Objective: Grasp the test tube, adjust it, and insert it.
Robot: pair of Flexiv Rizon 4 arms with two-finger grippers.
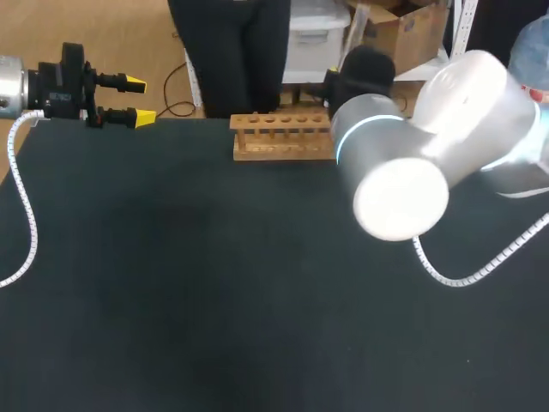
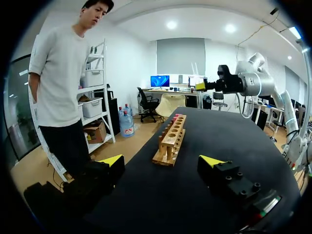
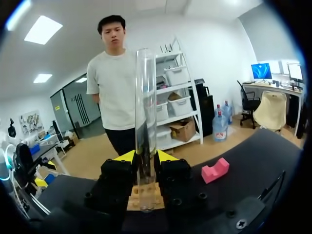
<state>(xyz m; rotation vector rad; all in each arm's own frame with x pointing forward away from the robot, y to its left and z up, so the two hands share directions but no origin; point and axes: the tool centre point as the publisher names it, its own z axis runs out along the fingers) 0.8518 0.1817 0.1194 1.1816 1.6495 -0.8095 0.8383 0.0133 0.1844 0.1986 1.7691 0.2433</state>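
Dark table (image 1: 171, 283) carries a wooden rack (image 1: 281, 137) at its far edge. Right claw (image 3: 145, 158) is closed on the test tube (image 3: 145, 97), with both fingers pressing its lower part. The tube's long axis stands upright, lower end over the rack; contact cannot be determined. Probable next move: align with a hole, then lower straight down. Left claw (image 1: 137, 101) hangs wide open and empty, well apart from the rack.

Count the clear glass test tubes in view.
1: a clear glass test tube, upright in the right gripper, near the light wooden rack. None shows in the rack, which is partly hidden.
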